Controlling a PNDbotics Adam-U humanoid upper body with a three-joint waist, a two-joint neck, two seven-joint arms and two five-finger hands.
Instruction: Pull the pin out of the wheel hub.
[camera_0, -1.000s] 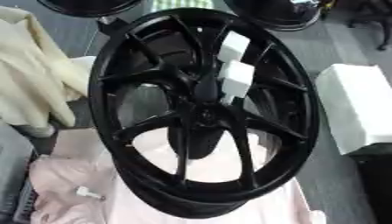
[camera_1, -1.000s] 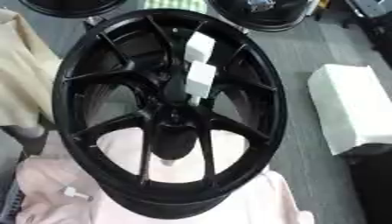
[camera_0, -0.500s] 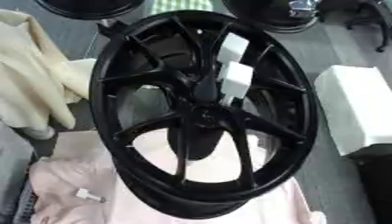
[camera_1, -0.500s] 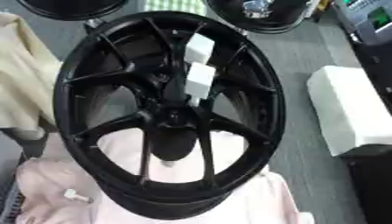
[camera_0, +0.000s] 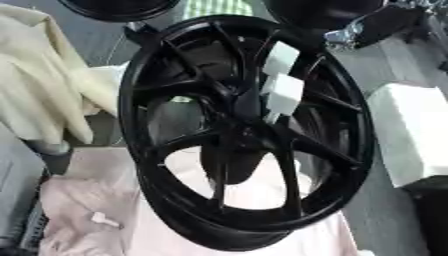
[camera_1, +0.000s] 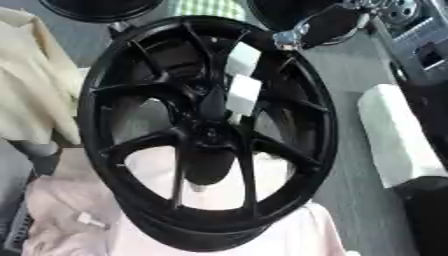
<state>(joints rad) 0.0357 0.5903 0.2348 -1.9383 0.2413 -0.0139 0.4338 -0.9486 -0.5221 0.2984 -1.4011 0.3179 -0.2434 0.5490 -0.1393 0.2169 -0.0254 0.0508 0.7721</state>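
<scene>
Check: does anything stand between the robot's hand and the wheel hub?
Two white blocks on the spokes do. The right arm shows at the wheel's upper right rim, above the hub; the pin cannot be made out.

Head stereo pair, looking steeply down, close on black wheel (camera_0: 245, 135). Both eyes share wheel, pink cloth (camera_0: 83, 200), white block (camera_1: 398, 132); right eye offset slightly rightward.

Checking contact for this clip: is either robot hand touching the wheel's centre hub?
No, the black wheel stands with nothing at its hub; the right hand is at the upper right rim, away from the hub.
</scene>
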